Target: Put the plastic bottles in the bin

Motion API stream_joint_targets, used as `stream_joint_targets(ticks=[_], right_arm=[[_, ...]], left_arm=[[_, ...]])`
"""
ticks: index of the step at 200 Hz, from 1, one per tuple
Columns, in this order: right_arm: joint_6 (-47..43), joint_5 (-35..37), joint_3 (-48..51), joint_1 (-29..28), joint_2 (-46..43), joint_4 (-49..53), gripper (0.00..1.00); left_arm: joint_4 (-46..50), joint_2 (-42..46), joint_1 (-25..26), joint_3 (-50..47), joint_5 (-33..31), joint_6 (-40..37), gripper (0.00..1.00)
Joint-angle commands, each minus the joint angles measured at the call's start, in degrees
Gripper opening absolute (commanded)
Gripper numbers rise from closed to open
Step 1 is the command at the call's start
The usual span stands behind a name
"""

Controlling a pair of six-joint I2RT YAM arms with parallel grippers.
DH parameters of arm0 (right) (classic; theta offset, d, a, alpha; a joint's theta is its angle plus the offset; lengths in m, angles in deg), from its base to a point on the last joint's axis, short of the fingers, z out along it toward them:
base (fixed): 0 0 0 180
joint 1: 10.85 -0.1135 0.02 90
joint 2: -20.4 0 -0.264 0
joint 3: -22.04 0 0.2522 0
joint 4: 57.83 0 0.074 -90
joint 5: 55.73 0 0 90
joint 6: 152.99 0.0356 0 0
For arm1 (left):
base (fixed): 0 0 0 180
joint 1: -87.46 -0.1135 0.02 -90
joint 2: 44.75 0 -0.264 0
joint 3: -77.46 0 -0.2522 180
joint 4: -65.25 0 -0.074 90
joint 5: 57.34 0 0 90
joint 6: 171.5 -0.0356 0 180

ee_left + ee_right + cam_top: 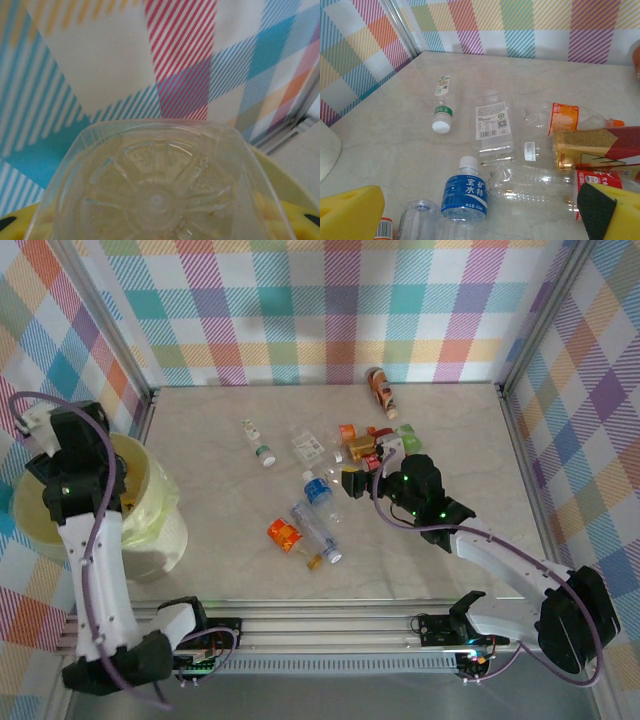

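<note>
My left gripper [160, 232] is shut on a clear plastic bottle [157, 185], whose ribbed base faces the left wrist camera. In the top view the left arm [78, 475] hangs over the bin [150, 515], a pale yellow-green bucket at the table's left edge. My right gripper [480, 215] stands open and holds nothing, well above the table, to the right of a blue-labelled bottle [465, 192] lying on it. Beyond it lie a green-labelled bottle [441, 112], a flat clear bottle [492, 125] and a crushed orange-labelled bottle [565, 117]. In the top view, several bottles [318, 530] are scattered mid-table.
A brown and orange bottle [380, 390] lies by the back wall. A gold and red pack [600, 147] sits beside my right finger [615, 210]. Checked walls with metal posts close the table in on three sides.
</note>
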Motion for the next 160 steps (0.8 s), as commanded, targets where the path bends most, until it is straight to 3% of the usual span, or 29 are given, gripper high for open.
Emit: stream_joint_targets(ticks=[1, 21, 69, 112, 141, 160], right_arm=[[0.7, 1.5, -0.2, -0.2, -1.5, 1.6, 1.00], [1.0, 1.3, -0.6, -0.2, -1.5, 3.0, 1.00], [0.1, 1.1, -1.1, -0.2, -1.5, 3.4, 1.00], [-0.1, 0.2, -0.6, -0.2, -1.6, 2.3, 1.00], [0.1, 0.0, -0.4, -0.2, -1.7, 2.6, 1.00], [0.4, 1.1, -0.1, -0.2, -1.8, 2.4, 1.00]], left_arm=[[2.2, -1.8, -9.8, -0.1, 18.9, 5.7, 0.48], [4.5, -5.7, -14.3, 0.0, 26.0, 7.1, 0.48], [6.8, -11.6, -15.0, -0.9, 24.5, 7.7, 0.52], [7.0, -14.3, -14.9, -2.4, 24.3, 9.3, 0.63], [7.0, -14.8, -14.9, -1.9, 25.8, 9.9, 0.79], [7.3, -14.4, -14.9, -1.4, 26.3, 10.2, 0.85]])
